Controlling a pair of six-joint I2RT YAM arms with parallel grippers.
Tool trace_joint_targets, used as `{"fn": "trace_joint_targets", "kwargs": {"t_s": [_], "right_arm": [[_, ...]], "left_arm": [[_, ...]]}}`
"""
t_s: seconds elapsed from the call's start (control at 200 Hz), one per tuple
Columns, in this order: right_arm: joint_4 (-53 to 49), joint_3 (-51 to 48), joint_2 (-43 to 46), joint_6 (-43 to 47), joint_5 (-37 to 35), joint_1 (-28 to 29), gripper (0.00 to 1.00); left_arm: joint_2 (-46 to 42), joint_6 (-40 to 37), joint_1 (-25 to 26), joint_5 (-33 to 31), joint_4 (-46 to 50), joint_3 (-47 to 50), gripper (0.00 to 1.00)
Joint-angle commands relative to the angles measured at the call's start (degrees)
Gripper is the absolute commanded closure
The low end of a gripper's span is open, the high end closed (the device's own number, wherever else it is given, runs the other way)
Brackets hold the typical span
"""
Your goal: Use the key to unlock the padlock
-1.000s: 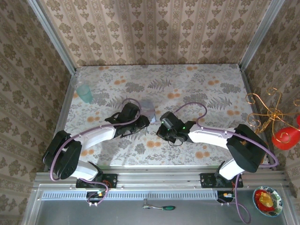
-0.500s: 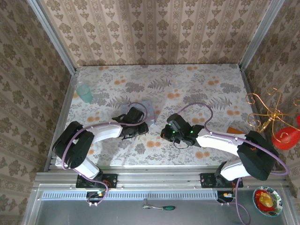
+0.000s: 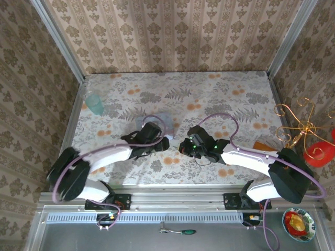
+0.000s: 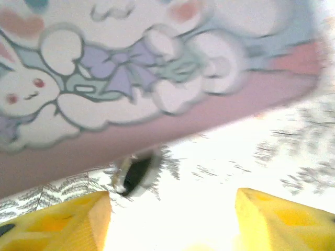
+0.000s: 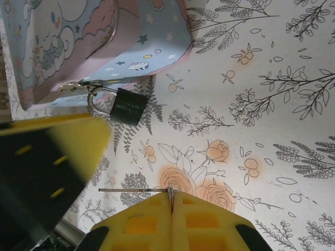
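Hanging from the clasp [image 5: 73, 86] of the pale blue box [image 5: 149, 47], the small dark padlock [image 5: 127, 106] is lying flat on the flowery worktop [image 5: 272, 104], just beside the box's edge, its shackle pointing back at the box. R jaws are hovering near it, clenched tight, yellow fingertips [image 5: 152, 219] pinching a thin key [image 5: 136, 190], seen edge-on, which is sticking out sideways, apart from the lock. L jaws are sitting released, fingers [image 4: 57, 222] well apart w/ nothing btw them, facing the box's cartoon-bunny side; the padlock is showing blurred under that box edge. From above, both arms are reaching toward mid-worktop: L arm [image 3: 110, 152] close against the box, touching or not I can't tell, R arm [image 3: 246, 157] just beside it. A teal cup [image 3: 95, 103] is sitting back-left, well apart.
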State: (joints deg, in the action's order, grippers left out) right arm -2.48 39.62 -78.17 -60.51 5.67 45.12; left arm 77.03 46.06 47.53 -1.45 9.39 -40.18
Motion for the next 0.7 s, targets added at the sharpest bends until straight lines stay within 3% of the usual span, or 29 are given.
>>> {"fn": "trace_joint_targets", "kwargs": {"t_s": [0.0, 0.14, 0.305, 0.695], "right_arm": [[3.1, -0.4, 2.2, 1.4, 2.0, -0.3, 1.0], [4.4, -0.1, 2.9, 0.3, 3.2, 0.4, 1.0], [6.3, 0.6, 3.5, -1.1, 4.8, 1.3, 1.0], [8.1, 1.0, 4.1, -2.4, 6.3, 2.0, 1.0]], "left_arm": [[-9.7, -3.6, 1.1, -1.9, -5.5, 5.5, 0.32], [-16.2, -6.6, 1.1, 4.9, -18.3, 12.2, 0.28], [-15.4, -7.4, 1.2, 10.6, -25.1, 13.3, 0.32], [-10.2, -6.3, 1.1, 13.0, -24.9, 9.9, 0.53]]}}
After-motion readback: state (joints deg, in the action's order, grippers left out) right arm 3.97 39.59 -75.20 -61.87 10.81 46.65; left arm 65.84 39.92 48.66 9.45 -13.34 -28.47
